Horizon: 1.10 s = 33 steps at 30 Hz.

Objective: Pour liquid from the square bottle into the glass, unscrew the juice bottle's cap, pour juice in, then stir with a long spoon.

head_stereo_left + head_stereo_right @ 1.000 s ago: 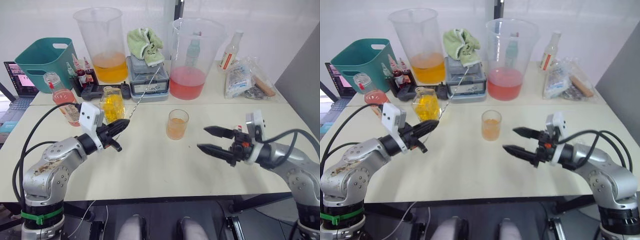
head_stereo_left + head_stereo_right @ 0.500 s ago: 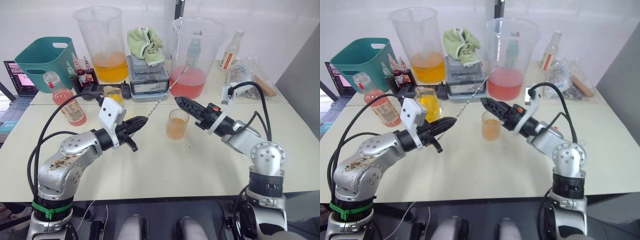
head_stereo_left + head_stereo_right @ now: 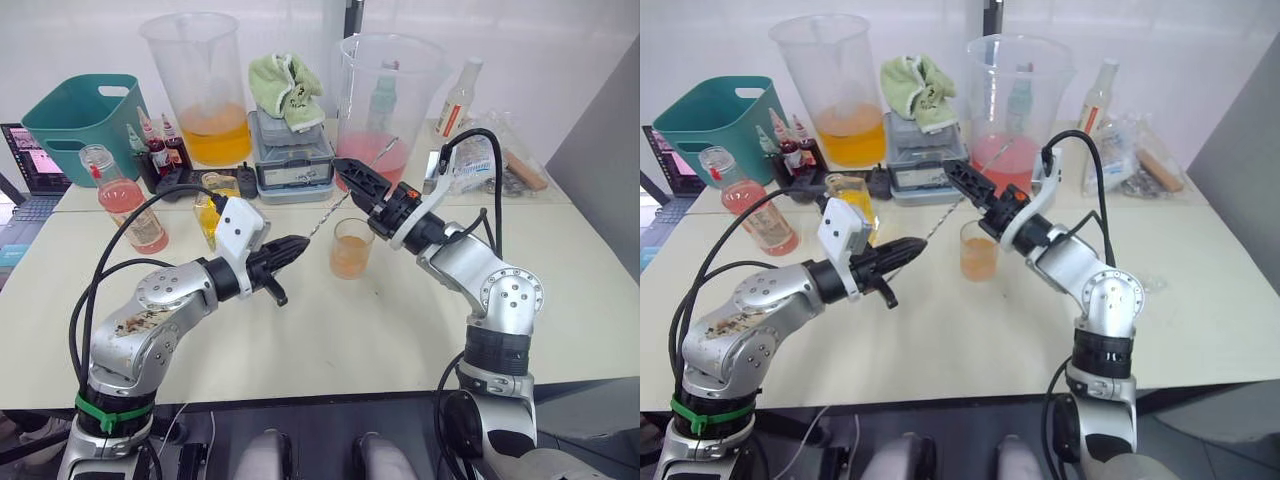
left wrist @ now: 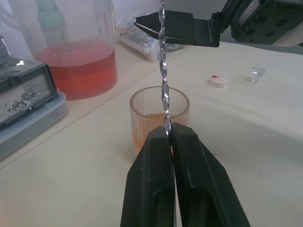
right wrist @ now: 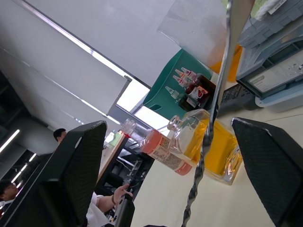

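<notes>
My left gripper (image 3: pixel 303 243) is shut on the lower end of the long spoon (image 4: pixel 163 71), a thin twisted silver shaft slanting up and away over the glass (image 3: pixel 352 248). The glass holds orange liquid and stands mid-table. My right gripper (image 3: pixel 348 175) is open, its two fingers straddling the spoon's upper shaft without touching it. The square bottle (image 3: pixel 213 196) with yellow liquid stands behind my left wrist, partly hidden. The juice bottle (image 3: pixel 125 203) stands far left. The white cap (image 4: pixel 218 81) lies on the table past the glass.
Along the back stand a large beaker (image 3: pixel 205 90) of orange liquid, a large beaker (image 3: pixel 385 110) of pink liquid, a grey box (image 3: pixel 290 155) under a green cloth, a teal bin (image 3: pixel 85 115), a pale bottle (image 3: pixel 455 100) and plastic bags (image 3: pixel 490 150).
My right arm swung left and up, bringing its open fingers around the spoon's shaft. My left gripper carried the spoon a little to the right, toward the glass.
</notes>
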{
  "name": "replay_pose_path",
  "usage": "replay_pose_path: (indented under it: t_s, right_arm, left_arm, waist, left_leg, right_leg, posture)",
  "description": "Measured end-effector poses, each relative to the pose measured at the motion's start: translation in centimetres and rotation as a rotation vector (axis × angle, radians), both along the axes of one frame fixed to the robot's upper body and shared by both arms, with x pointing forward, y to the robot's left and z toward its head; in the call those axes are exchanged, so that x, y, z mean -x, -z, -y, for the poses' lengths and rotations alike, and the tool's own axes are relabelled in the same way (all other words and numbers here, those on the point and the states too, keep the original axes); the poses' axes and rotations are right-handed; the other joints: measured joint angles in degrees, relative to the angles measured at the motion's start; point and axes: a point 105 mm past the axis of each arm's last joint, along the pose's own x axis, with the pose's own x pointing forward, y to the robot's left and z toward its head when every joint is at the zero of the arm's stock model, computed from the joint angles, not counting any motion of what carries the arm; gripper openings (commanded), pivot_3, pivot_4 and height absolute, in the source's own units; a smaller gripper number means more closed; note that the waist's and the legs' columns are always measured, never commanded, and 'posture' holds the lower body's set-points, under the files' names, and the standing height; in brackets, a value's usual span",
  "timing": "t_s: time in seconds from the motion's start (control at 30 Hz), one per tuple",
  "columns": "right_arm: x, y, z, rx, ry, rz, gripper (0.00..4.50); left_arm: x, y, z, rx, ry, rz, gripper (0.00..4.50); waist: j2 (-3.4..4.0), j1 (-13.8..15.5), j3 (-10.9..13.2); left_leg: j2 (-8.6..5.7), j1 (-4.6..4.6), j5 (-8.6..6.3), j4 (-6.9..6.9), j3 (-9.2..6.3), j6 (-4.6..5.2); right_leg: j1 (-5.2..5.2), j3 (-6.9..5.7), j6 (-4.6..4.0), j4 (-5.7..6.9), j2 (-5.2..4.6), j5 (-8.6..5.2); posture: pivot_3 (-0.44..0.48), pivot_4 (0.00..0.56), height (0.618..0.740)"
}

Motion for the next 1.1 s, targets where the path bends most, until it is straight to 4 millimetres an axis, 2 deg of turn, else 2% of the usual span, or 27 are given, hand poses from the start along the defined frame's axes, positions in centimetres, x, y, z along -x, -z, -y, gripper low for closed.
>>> replay_pose_path:
  t_s: [0.33,0.77,0.93,1.03,1.1]
  right_arm:
    - [-0.2,0.2,0.8,0.025,0.023,0.005,0.01]
    - [-0.2,0.2,0.9,0.056,0.029,0.039,0.01]
    - [-0.8,0.0,1.8,0.065,0.062,0.055,0.0]
    - [-1.3,-1.4,2.8,0.085,0.103,0.114,0.0]
    - [-2.2,-3.0,4.3,0.116,0.159,0.18,0.0]
  left_arm:
    - [-0.3,0.0,-0.2,-0.005,-0.012,-0.001,0.0]
    - [-0.3,0.0,-0.1,-0.003,-0.005,-0.002,0.0]
    - [-0.3,-0.4,-0.7,0.008,-0.01,0.006,1.62]
    - [-0.6,-0.9,-2.1,0.011,-0.036,0.013,2.63]
    - [-0.6,-1.3,-3.2,0.004,-0.035,0.024,3.28]
  waist:
    - [0.0,0.0,0.0]
    - [0.0,0.0,0.0]
    - [0.0,0.0,0.0]
    - [0.02,-0.1,0.0]
    - [0.02,-0.1,0.0]
  left_leg:
    - [0.0,-0.01,0.0,-0.02,0.01,0.0]
    - [0.01,-0.01,0.0,-0.03,0.0,0.0]
    - [0.01,-0.02,0.0,-0.03,0.01,0.0]
    - [0.01,-0.02,0.0,-0.04,0.03,0.0]
    - [0.0,-0.03,0.0,-0.05,0.04,0.0]
  right_leg:
    - [0.0,0.01,0.0,-0.03,0.0,0.0]
    - [0.0,0.01,0.0,-0.06,0.01,0.0]
    - [-0.02,0.01,0.0,-0.08,0.01,0.0]
    - [-0.04,0.02,0.0,-0.07,0.03,0.0]
    - [-0.05,0.01,0.0,-0.1,0.04,0.0]
  posture:
    - [0.0,0.15,0.74]
    - [0.0,0.15,0.74]
    - [0.0,0.15,0.74]
    - [0.0,0.15,0.74]
    - [0.0,0.15,0.74]
